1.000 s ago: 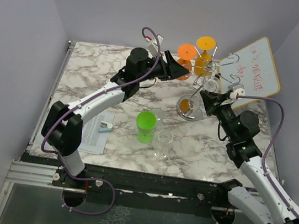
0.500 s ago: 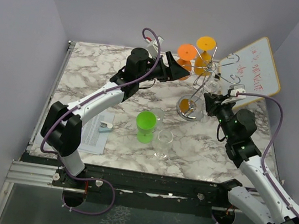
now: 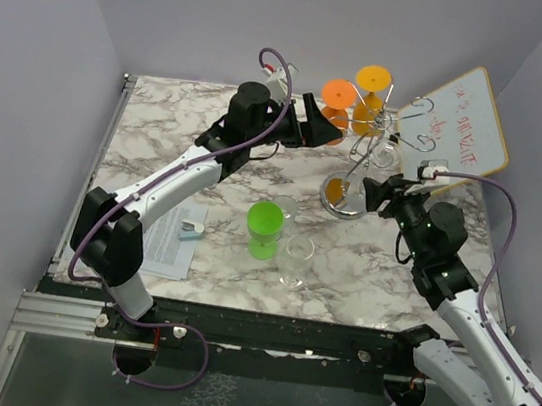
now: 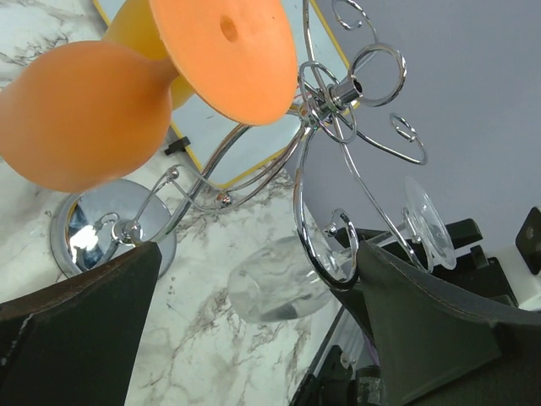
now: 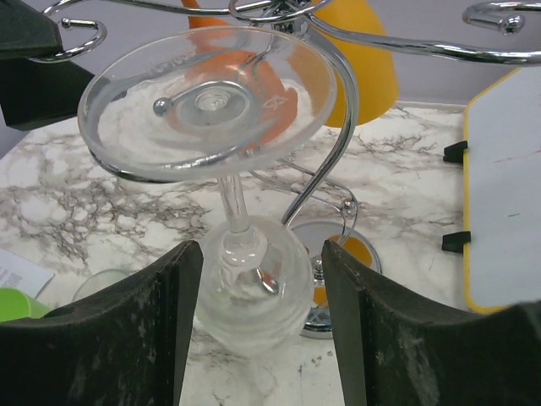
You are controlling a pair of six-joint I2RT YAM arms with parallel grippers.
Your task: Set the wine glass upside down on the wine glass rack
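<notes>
The clear wine glass [image 5: 254, 292] hangs upside down on the wine glass rack [image 3: 365, 166], its foot [image 5: 207, 101] resting on a curled wire arm. My right gripper [image 5: 260, 254] is open around the bowl, with a clear gap at the right finger [image 5: 397, 321] and the left finger very close to the glass. My left gripper [image 4: 258, 249] is open on the rack's far-left side, holding nothing. In its view I see the clear glass [image 4: 275, 283] beyond the fingers and the rack's hub [image 4: 338, 89] above. In the top view the glass [image 3: 383, 153] hangs just past my right gripper [image 3: 379, 190].
An orange glass [image 3: 338, 101] and a yellow glass [image 3: 372, 86] also hang on the rack. A tilted whiteboard [image 3: 459, 123] leans behind it. A green cup [image 3: 265, 228], a clear tumbler [image 3: 295, 260] and a sheet of paper [image 3: 175, 240] lie nearer the front.
My right gripper has opened off the clear glass's stem, leaving it hanging on the rack. My left gripper has opened wider and stayed close to the orange glass.
</notes>
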